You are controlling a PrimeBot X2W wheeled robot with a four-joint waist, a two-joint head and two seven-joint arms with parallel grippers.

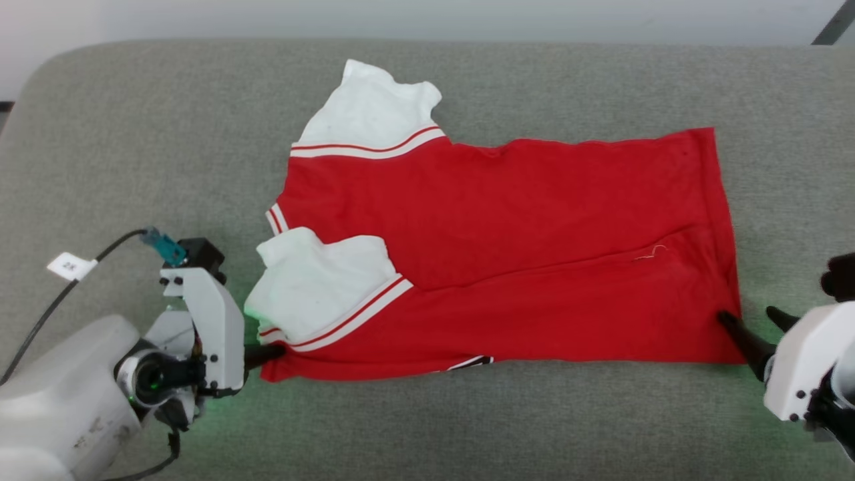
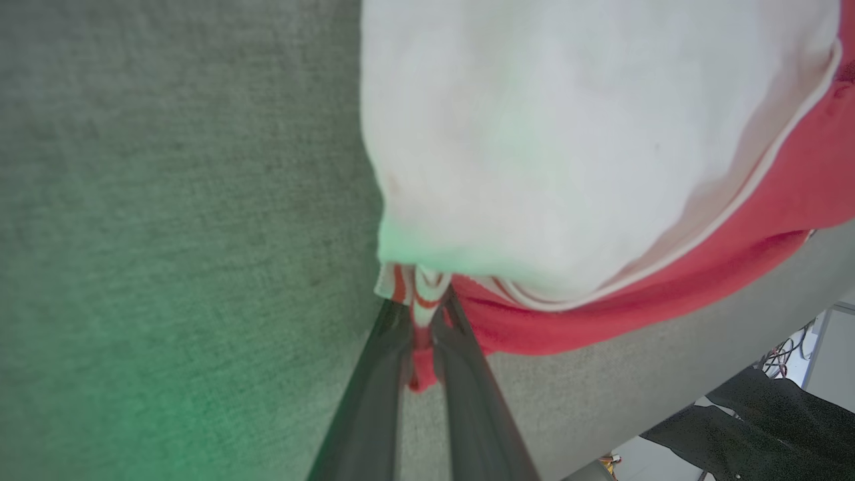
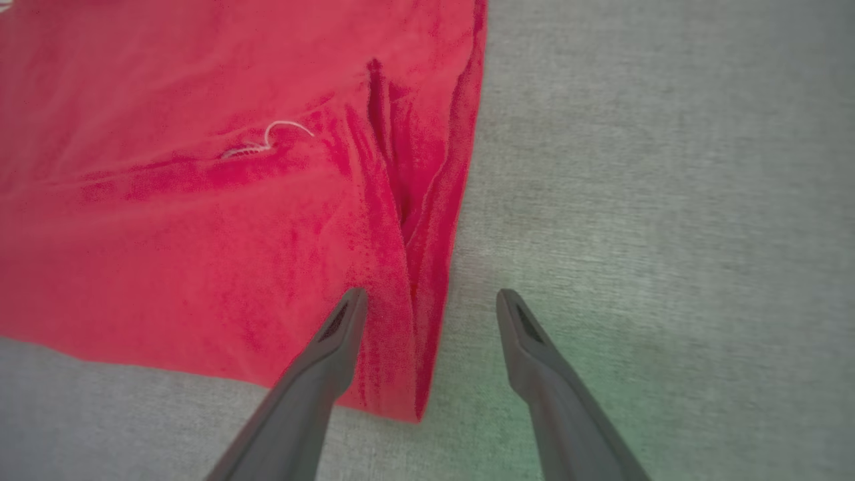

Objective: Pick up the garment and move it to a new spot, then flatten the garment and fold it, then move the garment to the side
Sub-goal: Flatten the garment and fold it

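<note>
grey cushion (image 1: 133,133) bears the garment (image 1: 507,254); low left claw (image 2: 424,314) pinches its corner, right claw (image 3: 431,298) gapes astride its hem.

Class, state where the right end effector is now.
Head view, lower right: the right end effector, open, straddles the near hem corner of the garment on the grey cushion.

I'm sporting white angular wrist housings (image 1: 207,327) studded with dark screws, my left gripper (image 1: 267,354) and right gripper (image 1: 748,314) are showing long dark tapering fingers (image 3: 320,361), and a black cable (image 1: 47,315) is carrying a white tag (image 1: 71,266) beside a teal plug (image 1: 163,245).
</note>
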